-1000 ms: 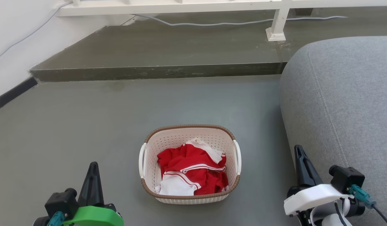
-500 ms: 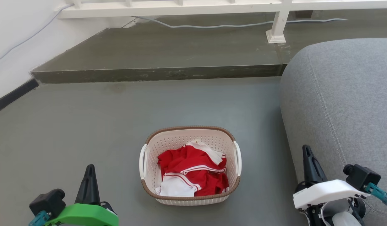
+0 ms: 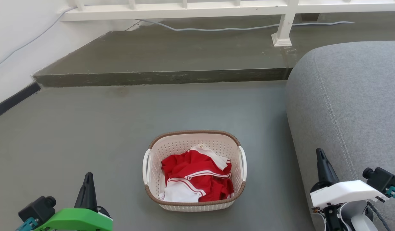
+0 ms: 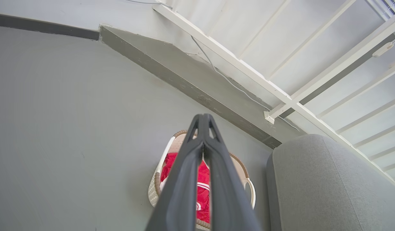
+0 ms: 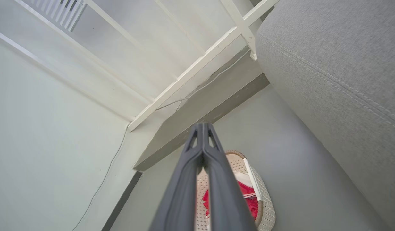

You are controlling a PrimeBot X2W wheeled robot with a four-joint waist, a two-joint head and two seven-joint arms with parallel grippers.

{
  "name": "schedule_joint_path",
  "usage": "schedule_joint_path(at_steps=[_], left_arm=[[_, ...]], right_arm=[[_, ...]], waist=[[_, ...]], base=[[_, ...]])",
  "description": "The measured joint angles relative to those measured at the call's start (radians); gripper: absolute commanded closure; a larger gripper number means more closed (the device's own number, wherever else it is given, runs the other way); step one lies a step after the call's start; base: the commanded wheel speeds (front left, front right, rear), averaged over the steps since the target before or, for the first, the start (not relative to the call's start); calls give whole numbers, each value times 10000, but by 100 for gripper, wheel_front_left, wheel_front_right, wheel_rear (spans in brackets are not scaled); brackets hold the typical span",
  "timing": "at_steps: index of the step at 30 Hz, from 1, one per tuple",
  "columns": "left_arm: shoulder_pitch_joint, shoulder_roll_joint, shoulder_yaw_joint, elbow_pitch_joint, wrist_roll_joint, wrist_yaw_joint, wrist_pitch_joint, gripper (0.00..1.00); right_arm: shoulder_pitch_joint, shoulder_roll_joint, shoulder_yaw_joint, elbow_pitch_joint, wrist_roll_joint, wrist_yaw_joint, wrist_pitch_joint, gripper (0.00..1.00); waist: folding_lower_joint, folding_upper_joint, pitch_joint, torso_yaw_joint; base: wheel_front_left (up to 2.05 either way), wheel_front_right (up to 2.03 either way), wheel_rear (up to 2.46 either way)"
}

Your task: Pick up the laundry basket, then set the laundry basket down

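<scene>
The left gripper (image 3: pixel 88 177) and right gripper (image 3: pixel 319 153) hold nothing, each with its fingers pressed together, plain only in the wrist views, and between them on the floor (image 3: pixel 88 128) sits one laundry basket (image 3: pixel 184 144) with two white handles (image 3: pixel 146 166), holding crumpled red-and-white clothes (image 3: pixel 197 173).

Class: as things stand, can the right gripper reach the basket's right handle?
Probably yes: only bare floor lies between the right gripper and the basket's right handle, though its jaws are shut.
</scene>
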Motion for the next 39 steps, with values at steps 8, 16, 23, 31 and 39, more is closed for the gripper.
schedule_joint_path(at_steps=[8,16,23,31,39], left_arm=[[-105,86,186,111,-1235,-173,280,100],[-267,127,291,316,-2293,-368,506,100],[-423,148,372,416,-3300,-518,708,100],[-486,174,552,631,-4360,-662,959,100],[-732,194,627,740,-5427,-903,1143,100]], right_arm=[[-165,-81,-247,130,1248,205,261,100],[-254,-150,-456,257,2326,376,485,100],[-449,-203,-604,391,3289,556,679,100],[-564,-272,-828,545,4391,767,905,100],[-673,-311,-1018,704,5471,993,1120,100]], waist=[[0,0,-59,8],[0,0,-114,16],[0,0,-161,22],[0,0,-216,29],[0,0,-271,36]], base=[[0,0,0],[0,0,0],[0,0,0],[0,0,0],[0,0,0]])
